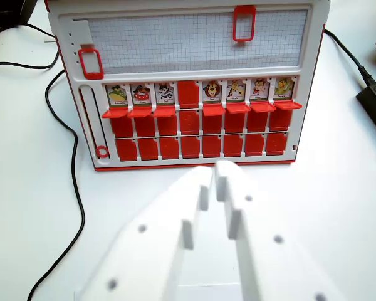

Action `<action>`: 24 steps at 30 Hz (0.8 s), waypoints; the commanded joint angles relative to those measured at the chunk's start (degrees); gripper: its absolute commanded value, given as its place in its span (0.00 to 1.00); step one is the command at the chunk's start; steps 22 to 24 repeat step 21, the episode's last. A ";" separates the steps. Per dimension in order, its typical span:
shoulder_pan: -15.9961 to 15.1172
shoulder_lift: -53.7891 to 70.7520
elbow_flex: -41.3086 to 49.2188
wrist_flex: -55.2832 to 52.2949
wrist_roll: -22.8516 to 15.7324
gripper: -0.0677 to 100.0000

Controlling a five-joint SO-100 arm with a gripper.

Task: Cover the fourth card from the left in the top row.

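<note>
I'm looking at the board (191, 88) standing on the white table (25, 175) — the fourth card slot (188, 94) in the top row is already showing red. My end effector (214, 174) is sitting just below it, nearly closed and empty. Risk I'm seeing: bumping a neighbouring flap, or snagging the black cable (69, 150).

The game board (194, 88) stands upright, white-framed with red flaps. In its top row, seven animal cards show faces above lowered flaps, while the fourth card slot (188, 94) from the left shows only red, its flap raised flush. The two lower rows show red flaps throughout.
</note>
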 commanded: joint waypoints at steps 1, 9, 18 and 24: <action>0.26 6.68 1.14 0.09 -0.62 0.00; 0.70 8.70 3.16 0.00 0.00 0.00; 0.26 8.53 3.25 0.35 0.44 0.00; 0.09 8.53 3.43 0.44 0.53 0.00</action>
